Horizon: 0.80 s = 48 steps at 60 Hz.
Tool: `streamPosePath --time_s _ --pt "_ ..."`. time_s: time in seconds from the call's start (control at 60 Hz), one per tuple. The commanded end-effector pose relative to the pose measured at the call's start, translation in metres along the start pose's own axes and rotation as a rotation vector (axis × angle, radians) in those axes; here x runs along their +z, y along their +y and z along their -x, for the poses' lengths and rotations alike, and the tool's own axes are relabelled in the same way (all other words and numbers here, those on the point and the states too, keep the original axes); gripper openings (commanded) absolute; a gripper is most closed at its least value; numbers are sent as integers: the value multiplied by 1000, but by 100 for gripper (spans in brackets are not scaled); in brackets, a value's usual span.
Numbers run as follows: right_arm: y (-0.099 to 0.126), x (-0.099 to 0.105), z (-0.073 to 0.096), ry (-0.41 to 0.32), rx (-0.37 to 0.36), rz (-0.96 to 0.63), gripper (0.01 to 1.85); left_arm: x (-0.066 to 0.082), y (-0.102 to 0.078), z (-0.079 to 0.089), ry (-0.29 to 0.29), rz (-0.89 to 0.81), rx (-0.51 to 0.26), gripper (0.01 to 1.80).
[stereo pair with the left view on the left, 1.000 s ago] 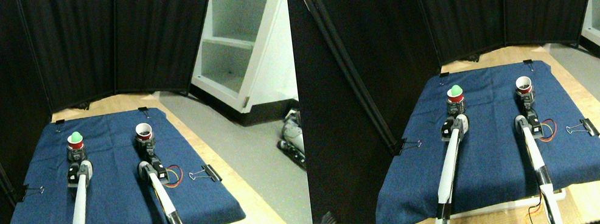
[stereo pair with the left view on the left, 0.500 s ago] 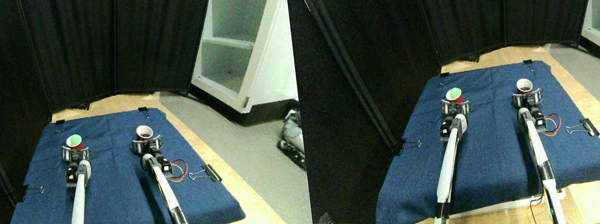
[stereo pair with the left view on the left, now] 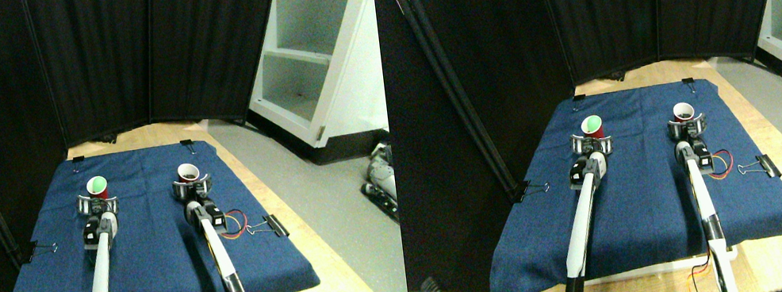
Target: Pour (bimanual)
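Change since earlier frames: both manipulators have drawn back a little toward the robot; the two cups now stand free just beyond the jaws, which have spread from around them.
Blue cloth (stereo pair with the left view on the left: 157, 260): covers the work board, pinned at its edges by binder clips (stereo pair with the left view on the left: 271, 225); both cups stand on its far half.
Left manipulator (stereo pair with the left view on the left: 100, 267): pale limb running up from the bottom edge, almost straight toward the left cup.
Right manipulator (stereo pair with the left view on the left: 215, 250): pale limb leaning slightly left as it rises, with coloured wires (stereo pair with the left view on the left: 234, 224) looped beside its wrist.
Left gripper (stereo pair with the left view on the left: 97, 204): jaws spread apart and released, cradling nothing; the cup lies directly ahead, touching or just beyond the tips.
Right gripper (stereo pair with the left view on the left: 192, 188): jaws likewise spread and released; its cup sits between or just past the tips, contact not resolvable.
Red cup with green inside (stereo pair with the left view on the left: 97, 186): upright, long axis vertical, nearer the left arm.
White-lined cup with dark contents (stereo pair with the left view on the left: 187, 171): upright, nearer the right arm.
Deciding relation: each cup lies straight forward of its own gripper, well apart from the other cup; a re-grasp would call for a short forward advance.
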Motion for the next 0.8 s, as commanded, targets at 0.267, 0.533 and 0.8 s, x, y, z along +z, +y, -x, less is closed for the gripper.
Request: streamPosePath --time_s 0.267,0.533,0.8 --pt "28 3 24 43 135 25 116 9 -16 23 42 -28 -86 124" --pt "38 4 43 40 168 32 109 5 -22 39 73 -31 -102 116" --pt "46 7 63 26 203 16 78 2 -27 56 99 -85 -138 107"
